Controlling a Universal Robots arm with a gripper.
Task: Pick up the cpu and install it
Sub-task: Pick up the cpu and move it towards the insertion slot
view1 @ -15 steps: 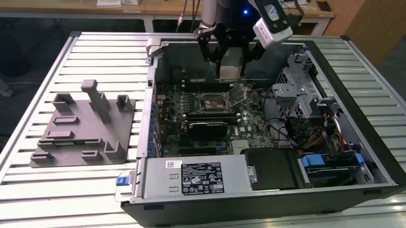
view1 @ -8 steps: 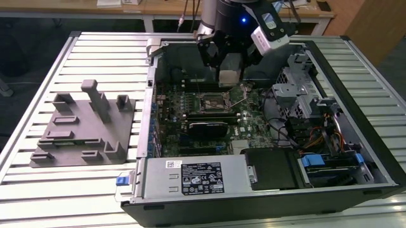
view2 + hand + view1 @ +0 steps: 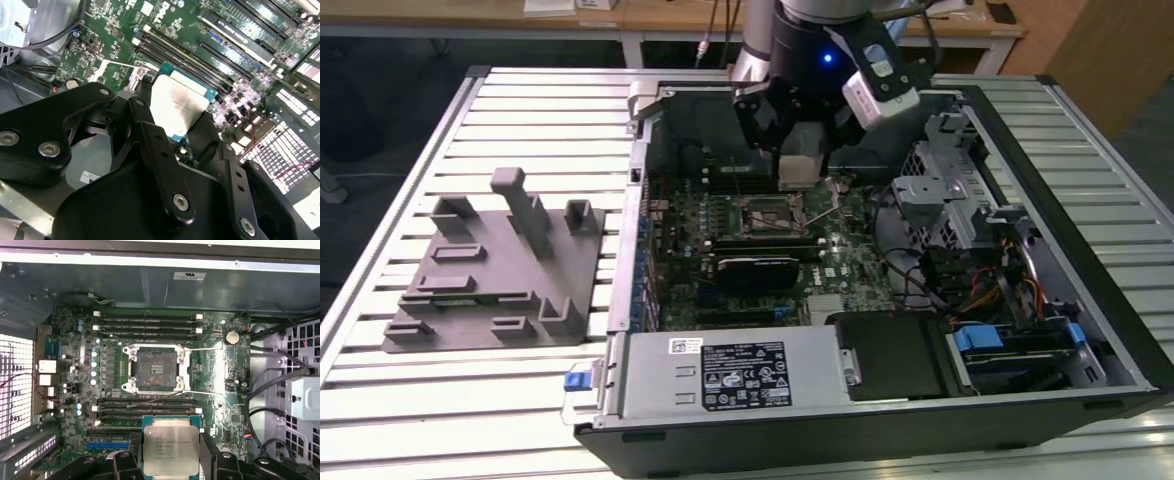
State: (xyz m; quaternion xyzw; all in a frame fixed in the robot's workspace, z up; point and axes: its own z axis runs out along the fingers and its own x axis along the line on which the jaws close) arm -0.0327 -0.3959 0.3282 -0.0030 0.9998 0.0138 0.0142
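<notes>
In both wrist views the cpu (image 3: pixel 171 445) (image 3: pixel 179 105), a flat square chip with a pale silver top and a teal edge, sits between my gripper's black fingers (image 3: pixel 207 452). My gripper (image 3: pixel 798 165) is shut on it and hangs over the green motherboard (image 3: pixel 847 260) inside the open computer case. The bare cpu socket (image 3: pixel 156 370) (image 3: pixel 767 215), framed by a metal bracket with its thin lever wires swung out, lies a short way from the chip. The chip is held above the board, beside the socket, over the memory slots (image 3: pixel 145 407).
A big grey moulded fixture (image 3: pixel 494 265) with upright blocks stands on the slatted table at the exterior view's left. Inside the case are a labelled power supply (image 3: pixel 720 375), a drive cage (image 3: pixel 961 190), loose cables (image 3: pixel 987 290) and a black glossy component (image 3: pixel 754 268).
</notes>
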